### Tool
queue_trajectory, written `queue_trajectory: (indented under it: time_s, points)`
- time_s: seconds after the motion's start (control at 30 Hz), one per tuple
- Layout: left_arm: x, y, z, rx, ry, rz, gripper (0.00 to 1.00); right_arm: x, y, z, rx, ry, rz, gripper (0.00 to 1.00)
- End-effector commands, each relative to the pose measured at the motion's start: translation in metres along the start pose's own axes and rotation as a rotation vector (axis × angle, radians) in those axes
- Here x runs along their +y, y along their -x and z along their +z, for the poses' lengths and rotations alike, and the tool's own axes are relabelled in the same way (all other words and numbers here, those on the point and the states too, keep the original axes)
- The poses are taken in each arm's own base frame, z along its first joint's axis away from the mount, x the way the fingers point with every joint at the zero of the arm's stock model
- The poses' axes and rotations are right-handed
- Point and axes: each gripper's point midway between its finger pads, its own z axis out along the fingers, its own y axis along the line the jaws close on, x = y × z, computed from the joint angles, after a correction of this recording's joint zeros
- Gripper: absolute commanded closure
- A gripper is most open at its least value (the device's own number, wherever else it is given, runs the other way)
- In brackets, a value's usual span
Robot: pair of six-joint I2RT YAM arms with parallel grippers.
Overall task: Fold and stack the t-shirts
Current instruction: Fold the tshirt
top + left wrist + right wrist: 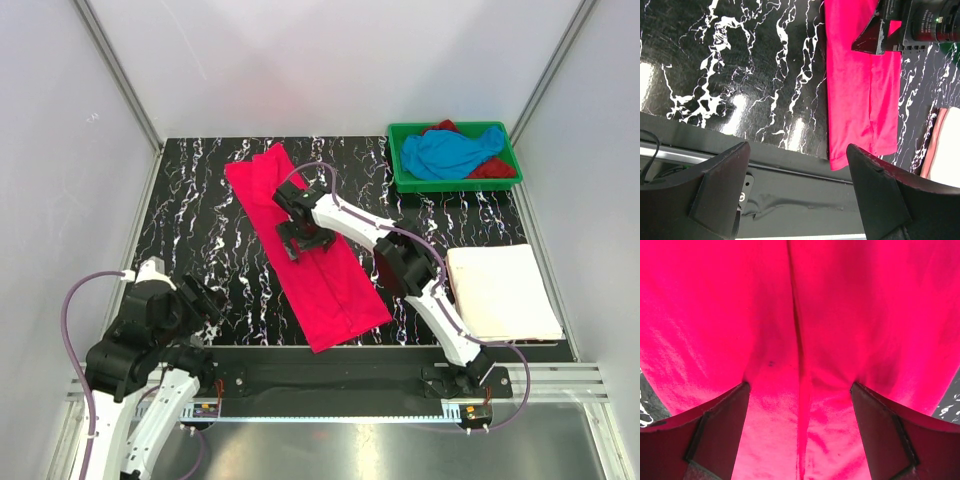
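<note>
Top view: the hot pink t-shirt [330,290] lies as a long folded strip across frame centre. The right gripper [305,240] is spread wide over its upper half, and the left gripper [205,300] sits lower left, apart from it.

Four shirts: pink, a white t-shirt [500,290] at right, and a sky blue t-shirt [450,155] and dark red t-shirt [495,168] in the one green tray [400,180], upper right.

Left wrist: jaws wide, empty.

Right wrist: jaws wide, straddling the centre seam. Pinching only the top layer could drag the fold open.

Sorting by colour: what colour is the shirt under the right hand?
The shirt is hot pink; top view best.
</note>
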Motion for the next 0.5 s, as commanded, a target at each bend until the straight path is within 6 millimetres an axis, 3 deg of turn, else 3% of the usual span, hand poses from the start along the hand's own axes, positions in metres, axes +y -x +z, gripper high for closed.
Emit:
queue_trajectory:
  time_s: [0.0,0.17,0.33,0.47]
  points:
    - [-0.008,0.001,-0.002,0.008,-0.029,-0.019,0.17,0.005,-0.047,0.022,0.152,-0.012,0.066,0.10]
    - [-0.020,0.008,0.002,0.008,-0.050,-0.029,0.17,0.059,-0.039,0.016,0.151,0.171,0.194,0.07]
    - [-0.031,0.016,0.007,0.008,-0.058,-0.040,0.17,0.063,-0.004,0.009,0.091,0.156,0.441,0.02]
    - [-0.036,0.021,0.005,-0.006,-0.074,-0.048,0.17,0.057,0.019,-0.008,-0.009,0.138,0.491,0.00]
